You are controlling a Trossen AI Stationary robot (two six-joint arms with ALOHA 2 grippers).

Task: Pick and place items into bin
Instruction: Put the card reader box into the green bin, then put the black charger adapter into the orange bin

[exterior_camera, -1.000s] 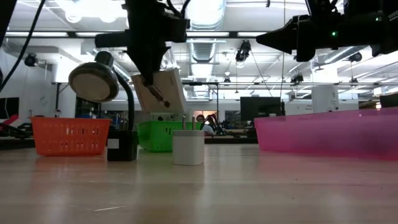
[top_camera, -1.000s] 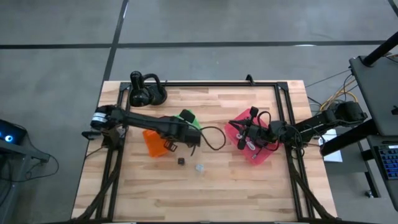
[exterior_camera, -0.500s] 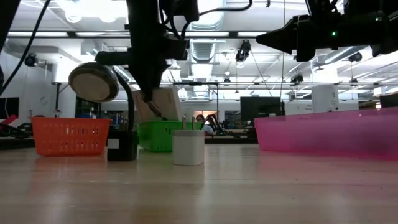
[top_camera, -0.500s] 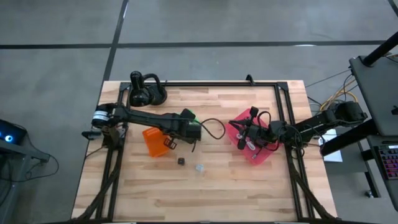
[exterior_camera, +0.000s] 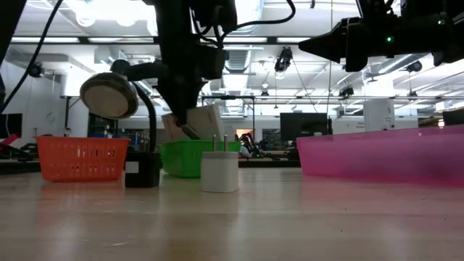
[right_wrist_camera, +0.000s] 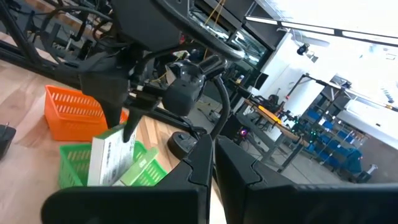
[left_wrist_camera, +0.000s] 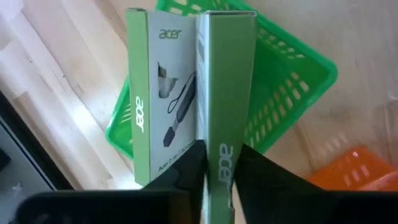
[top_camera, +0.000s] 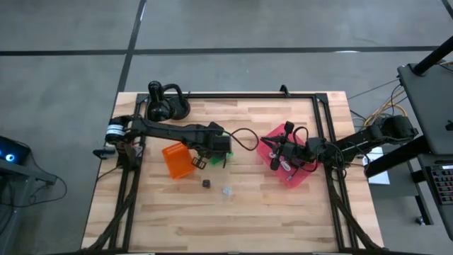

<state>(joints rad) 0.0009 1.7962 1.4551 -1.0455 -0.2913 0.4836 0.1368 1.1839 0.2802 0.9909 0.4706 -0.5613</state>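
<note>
One left claw (left_wrist_camera: 219,163) lower, Acer box (left_wrist_camera: 193,87) nearer green basket (left_wrist_camera: 292,93)

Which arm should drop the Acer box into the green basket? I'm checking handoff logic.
Left. The left gripper already grips the Acer box above the green basket; the right gripper hovers at the pink bin.

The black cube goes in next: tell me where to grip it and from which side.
Probably pinch two opposite side faces of the black cube, coming straight down: it sits low on the table with bare wood around, apart from the white plug charger beside it.
</note>
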